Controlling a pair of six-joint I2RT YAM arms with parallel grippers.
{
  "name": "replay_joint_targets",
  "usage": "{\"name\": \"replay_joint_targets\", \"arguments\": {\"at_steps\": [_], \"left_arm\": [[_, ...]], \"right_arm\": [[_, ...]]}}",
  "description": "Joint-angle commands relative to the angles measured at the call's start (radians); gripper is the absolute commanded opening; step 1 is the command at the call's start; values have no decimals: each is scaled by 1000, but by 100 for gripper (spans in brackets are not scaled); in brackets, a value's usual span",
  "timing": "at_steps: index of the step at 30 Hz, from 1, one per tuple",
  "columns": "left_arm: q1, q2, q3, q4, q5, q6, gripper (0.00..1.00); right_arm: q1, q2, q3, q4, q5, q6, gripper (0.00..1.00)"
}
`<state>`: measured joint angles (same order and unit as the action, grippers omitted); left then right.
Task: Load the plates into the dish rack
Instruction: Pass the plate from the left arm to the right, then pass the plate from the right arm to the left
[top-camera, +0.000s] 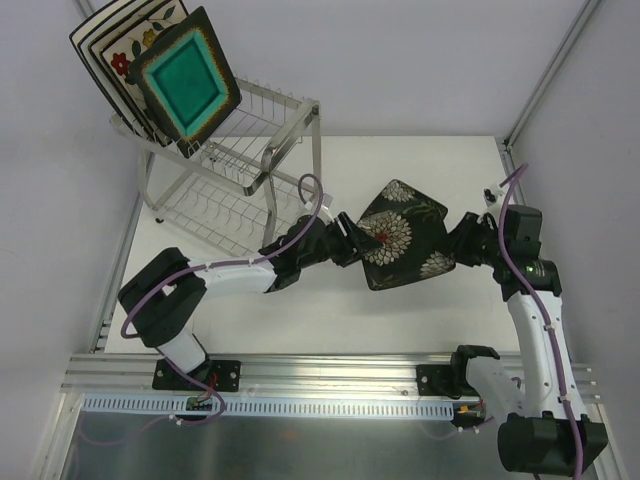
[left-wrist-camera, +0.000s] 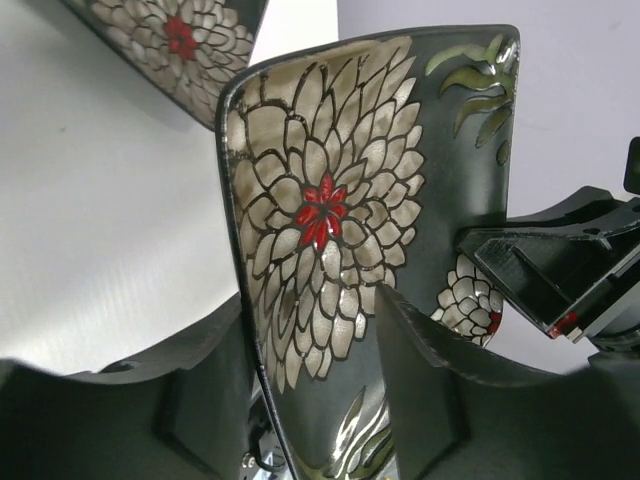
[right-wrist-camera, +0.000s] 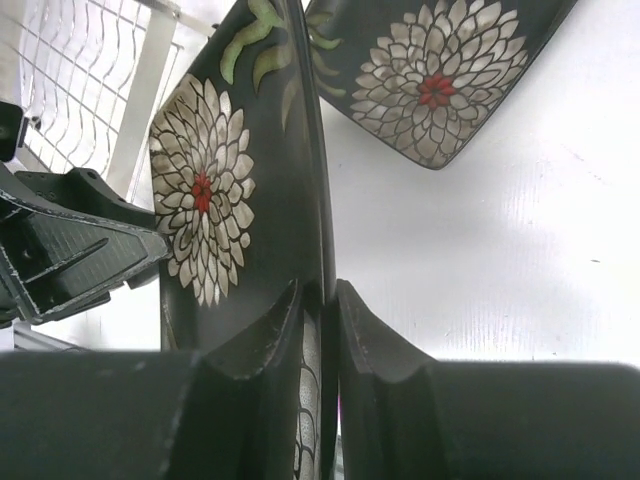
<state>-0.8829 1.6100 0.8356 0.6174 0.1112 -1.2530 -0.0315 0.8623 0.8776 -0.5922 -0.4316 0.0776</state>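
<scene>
The dark square plate with white blooms (top-camera: 400, 235) is held up on edge above the table, between both arms. My right gripper (top-camera: 455, 250) is shut on its right edge; in the right wrist view (right-wrist-camera: 320, 290) both fingers pinch the rim of the plate (right-wrist-camera: 205, 190). My left gripper (top-camera: 355, 240) straddles the plate's left edge with its jaws apart; in the left wrist view (left-wrist-camera: 310, 300) the plate (left-wrist-camera: 330, 200) stands between them. The dish rack (top-camera: 290, 125) at the back left holds the teal-centred plate (top-camera: 185, 85) and the flowered cream plate (top-camera: 135, 50) upright on its top tier.
More plates stand behind the flowered one in the rack's left end. The rack's lower shelf (top-camera: 215, 205) and the right part of the top tier show bare wire. The white table (top-camera: 420, 160) lies below the held plate. Walls close in left and right.
</scene>
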Motion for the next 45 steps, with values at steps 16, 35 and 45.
{"name": "replay_joint_targets", "arguments": {"at_steps": [16,35,45], "left_arm": [[7,68,125,315,268,-121,74],[44,154,163,478,400,-296,65],[59,148,155,510,446,-299,33]], "right_arm": [[-18,-65,86,37,-45,97,1],[-21,-75,46,155,-107,162,1],[-27,-57,44,129,-108,126,1]]}}
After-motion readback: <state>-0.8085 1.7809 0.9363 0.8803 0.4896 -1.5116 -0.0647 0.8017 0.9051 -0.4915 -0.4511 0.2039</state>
